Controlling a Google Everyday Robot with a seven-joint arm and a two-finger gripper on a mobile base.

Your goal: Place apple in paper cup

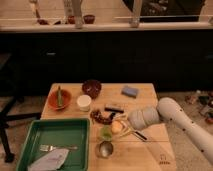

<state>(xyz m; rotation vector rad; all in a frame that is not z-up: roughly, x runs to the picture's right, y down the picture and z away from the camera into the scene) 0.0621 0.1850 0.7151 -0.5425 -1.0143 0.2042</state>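
Camera view — the small round yellow-orange apple [116,127] is at the front of the wooden desk [150,152], just beside a pale green round thing [105,133] on its left. The tool [123,126], at the end of the white arm [175,116], is right against the apple's right side. Cannot tell whether it is spread or pinching the fruit.

The short white paper cup [84,102] stands upright, well apart, farther back and to the left.

Step in hand, as judged: carry the apple to the cup. Keep it raised, because a dark reddish clutter [99,116] and a black bar [114,108] lie between fruit and cup. Centre over the rim and release low; the cup looks scarcely wider than the apple and may tip.

Margins — a shiny metal cup [105,148] stands just in front of the apple. A green tray [55,137] fills the front left. An orange bowl [59,99] and a dark red-brown bowl [91,88] stand near the cup. The open room is at the front right.
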